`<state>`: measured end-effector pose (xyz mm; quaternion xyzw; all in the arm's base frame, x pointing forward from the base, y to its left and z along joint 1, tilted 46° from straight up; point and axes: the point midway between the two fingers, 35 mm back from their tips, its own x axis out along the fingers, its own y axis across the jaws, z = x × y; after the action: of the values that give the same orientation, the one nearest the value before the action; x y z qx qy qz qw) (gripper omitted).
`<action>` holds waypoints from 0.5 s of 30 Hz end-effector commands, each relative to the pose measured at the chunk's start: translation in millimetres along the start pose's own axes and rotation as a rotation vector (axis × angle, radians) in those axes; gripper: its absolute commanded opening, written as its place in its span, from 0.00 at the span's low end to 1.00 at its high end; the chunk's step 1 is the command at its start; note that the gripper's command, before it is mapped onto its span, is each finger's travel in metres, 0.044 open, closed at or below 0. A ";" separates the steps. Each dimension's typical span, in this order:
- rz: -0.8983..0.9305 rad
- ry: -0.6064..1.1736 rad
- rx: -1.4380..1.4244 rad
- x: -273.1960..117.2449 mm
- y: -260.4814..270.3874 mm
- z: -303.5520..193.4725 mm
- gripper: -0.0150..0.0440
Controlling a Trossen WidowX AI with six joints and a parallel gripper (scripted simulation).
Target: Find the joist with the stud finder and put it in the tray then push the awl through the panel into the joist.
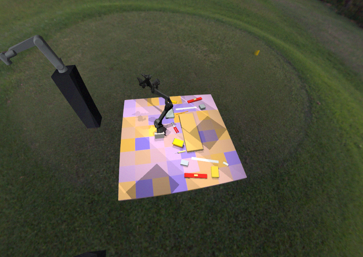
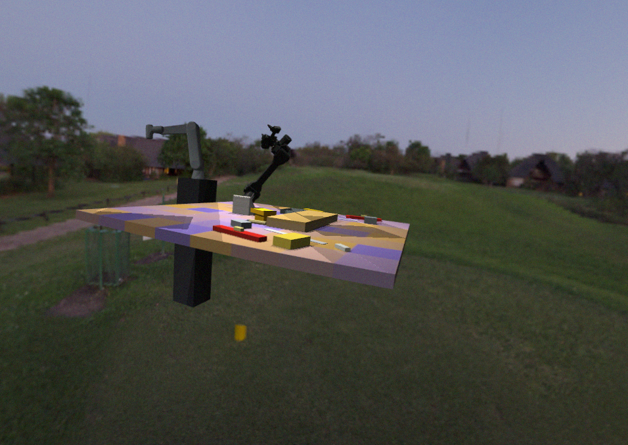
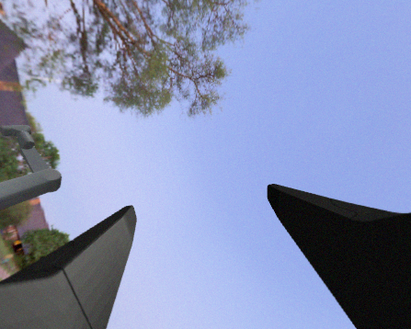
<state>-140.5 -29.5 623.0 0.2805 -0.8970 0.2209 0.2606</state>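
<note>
My gripper [image 1: 139, 76] [image 2: 272, 127] [image 3: 202, 201] is open and empty, raised high above the table's far left part and pointing up at the sky. The tan floor panel [image 1: 192, 130] [image 2: 304, 219] lies flat, with no joist visible. A yellow block [image 1: 178, 142] [image 2: 263, 211], which looks like the stud finder, lies beside the panel's near left part. The awl [image 1: 182, 151], with a pale yellow handle and thin tip, lies just nearer than that block. The grey-green tray [image 1: 169, 116] is beyond the arm's base, partly hidden by the arm.
Red-handled pliers [image 1: 174, 129] lie between base and panel. Around the panel are red levels [image 1: 201, 175] [image 1: 191, 101], white strips [image 1: 204, 160] [image 1: 185, 108], an orange pencil [image 1: 182, 112], grey blocks [image 1: 184, 162] [image 1: 202, 106] and other yellow blocks [image 1: 215, 171] [image 1: 174, 101]. A grey arm [image 1: 48, 53] stands left, off the table.
</note>
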 end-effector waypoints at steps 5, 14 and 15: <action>0.088 0.022 0.025 -2.0 24.1 -4.7 1.00; 0.409 0.157 0.119 -33.1 110.7 -31.8 1.00; 0.436 0.173 0.127 -37.6 117.6 -34.8 1.00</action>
<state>-170.9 57.9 607.7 0.1262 -0.9044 0.3138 0.2599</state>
